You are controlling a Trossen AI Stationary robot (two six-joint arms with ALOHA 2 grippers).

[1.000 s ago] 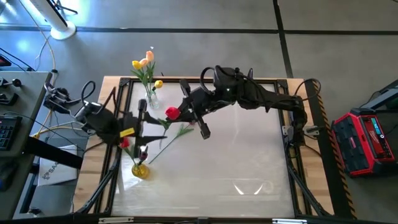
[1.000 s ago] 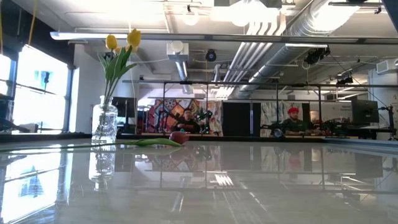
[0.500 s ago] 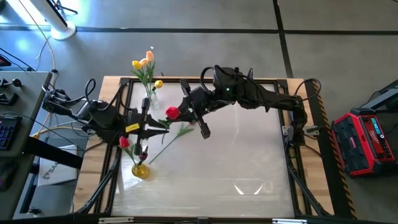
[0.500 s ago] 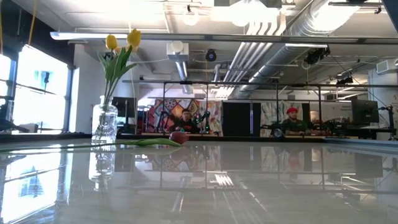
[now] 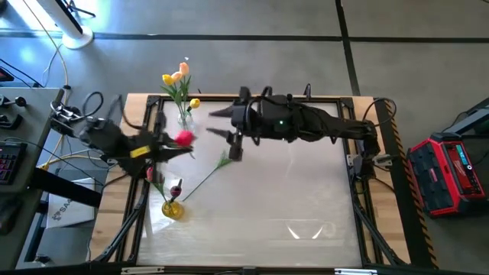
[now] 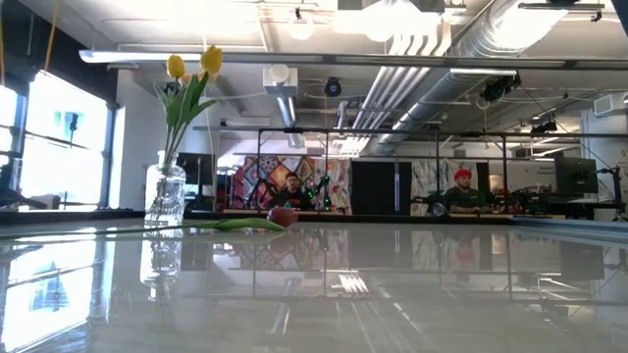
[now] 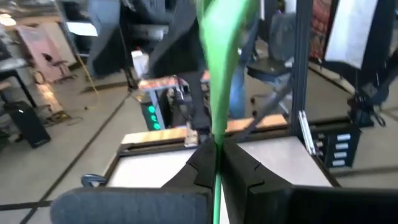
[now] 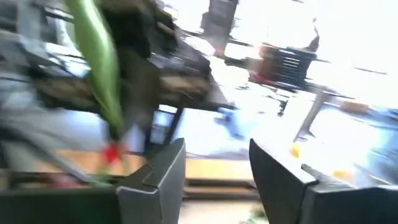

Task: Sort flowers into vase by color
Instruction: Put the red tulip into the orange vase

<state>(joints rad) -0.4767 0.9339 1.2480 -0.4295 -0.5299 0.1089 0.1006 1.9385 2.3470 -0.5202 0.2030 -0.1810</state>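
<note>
A red tulip [image 5: 183, 137] is at my left gripper [image 5: 171, 147], which is shut on its green stem [image 7: 216, 134] near the table's far left. My right gripper [image 5: 221, 127] stands open just to the right of it, with nothing between its fingers [image 8: 163, 171]. A clear glass vase [image 5: 186, 118] at the far left holds yellow and peach tulips [image 6: 192, 67]. A yellowish vase [image 5: 172, 208] at the left holds red flowers [image 5: 153, 175]. Another tulip [image 6: 281, 217] lies flat on the table. My left gripper pinches the tulip's thin green stem [image 7: 215, 167] between its two fingertips. It reaches in level from the table's left side. The stem and a broad leaf [image 7: 222, 43] run on past the fingers, and the red head [image 5: 184, 138] sits just beyond them.
A long stem with a leaf [image 5: 222, 160] lies slanting on the table between the two arms. Dark frame rails [image 5: 365, 202] run along the table's edges. A red case [image 5: 448, 169] stands off the right side. People sit in the room beyond [image 6: 462, 192].
My right gripper has opened, let go of the red tulip and swung back toward the far edge. My left gripper has shut on the stem and gone toward the table's left edge, carrying the tulip's head leftward.
</note>
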